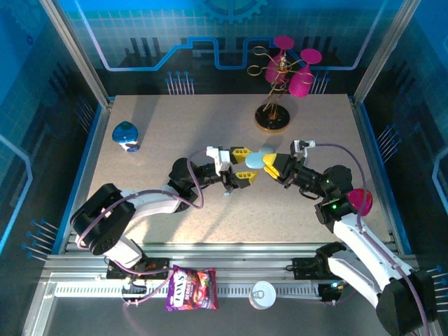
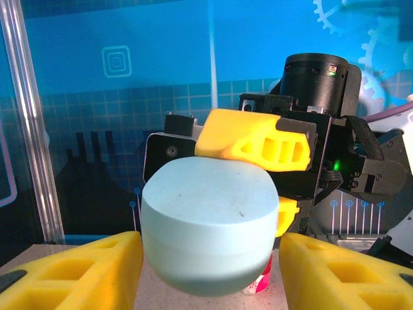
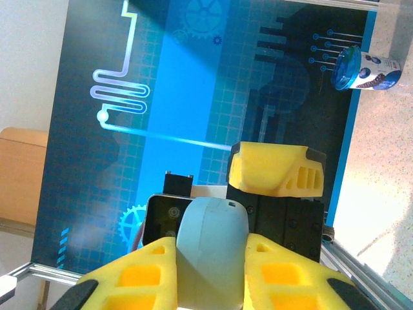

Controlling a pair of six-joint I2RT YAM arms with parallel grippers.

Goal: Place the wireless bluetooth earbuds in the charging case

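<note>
Case [image 1: 256, 159]: light blue, held in air between both arms; smooth, hard, rounded, prob. slippery, so grip the flat sides.
Earbuds: pale speck [image 1: 227, 192] on table [image 1: 175, 126], maybe one; can't tell.
Right gripper [image 1: 269, 165]: clamped on case.
Left gripper [image 1: 243, 164]: jaws either side of case, contact unclear.

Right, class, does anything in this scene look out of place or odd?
Yes. A snack packet and a small white round object lie on the metal rail between the arm bases, off the table. A pink piece, like those on the gold stand, sits apart beside the right arm.
</note>
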